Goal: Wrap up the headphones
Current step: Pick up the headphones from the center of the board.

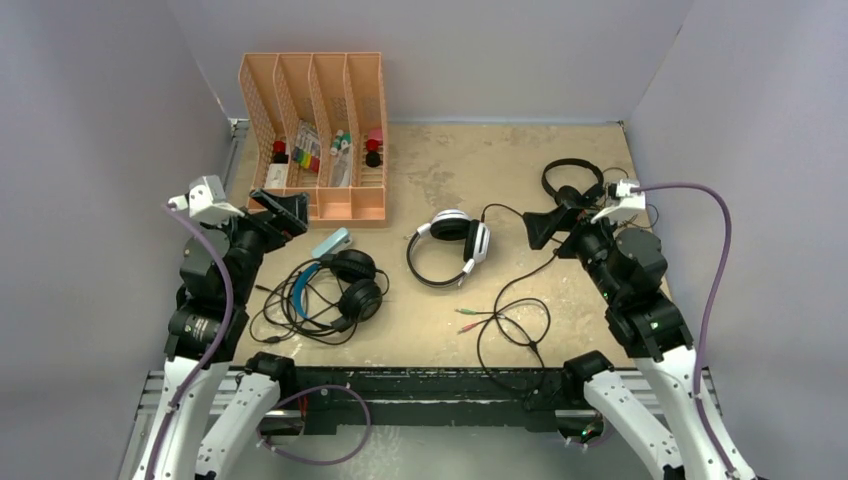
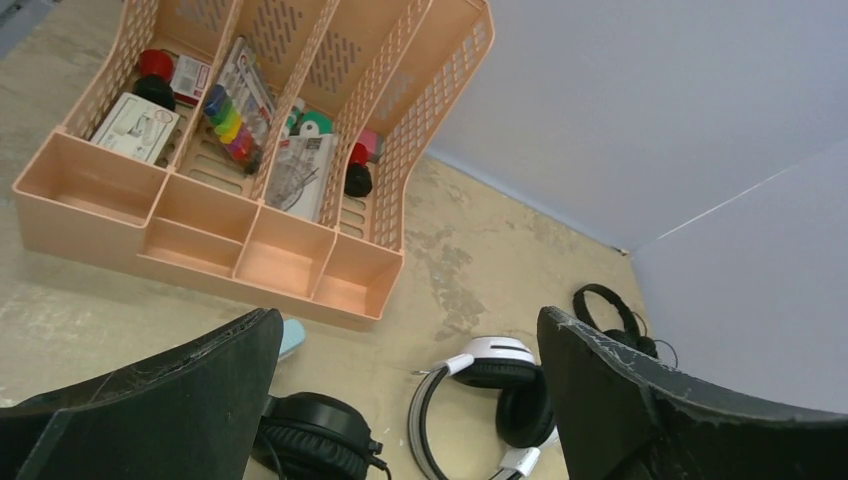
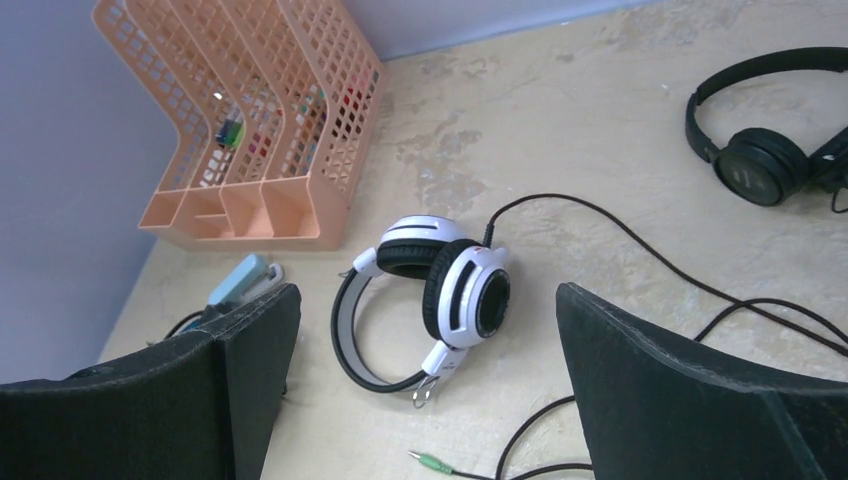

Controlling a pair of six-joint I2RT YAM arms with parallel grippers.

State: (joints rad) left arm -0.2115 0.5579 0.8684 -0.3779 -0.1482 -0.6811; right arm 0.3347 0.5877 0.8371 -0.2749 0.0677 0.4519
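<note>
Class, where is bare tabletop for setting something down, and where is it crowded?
Bare: far middle, between the orange organizer and the slim black headphones. Crowded: near left and centre, around the blue-banded headphones and the white headphones.

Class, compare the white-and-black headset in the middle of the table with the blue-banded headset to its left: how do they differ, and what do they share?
Colour: the white-and-black headset has white cups; the blue-banded headset has black ones. Cable: the white-and-black headset's trails off to the right; the blue-banded headset's lies in loose loops close by it. Shared: both lie on the table, corded and unwrapped.
</note>
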